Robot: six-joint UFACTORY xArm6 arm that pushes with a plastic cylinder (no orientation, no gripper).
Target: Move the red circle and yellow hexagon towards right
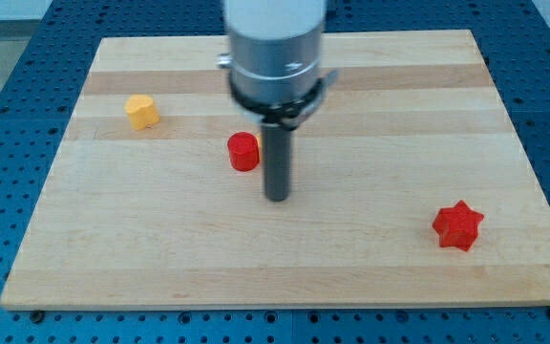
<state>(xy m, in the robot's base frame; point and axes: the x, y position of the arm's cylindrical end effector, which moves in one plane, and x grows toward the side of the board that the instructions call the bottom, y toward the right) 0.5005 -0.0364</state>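
Observation:
The red circle (243, 152) lies on the wooden board, left of centre. The yellow heart (142, 112) lies further toward the view's left and a little higher. My tip (277, 198) rests on the board just to the right of and below the red circle, a small gap apart from it. The yellow hexagon is mostly hidden behind my tool.
A red star (458, 225) lies near the view's lower right. The wooden board (370, 268) sits on a blue perforated table. The arm's grey body (275, 48) hangs over the board's upper middle.

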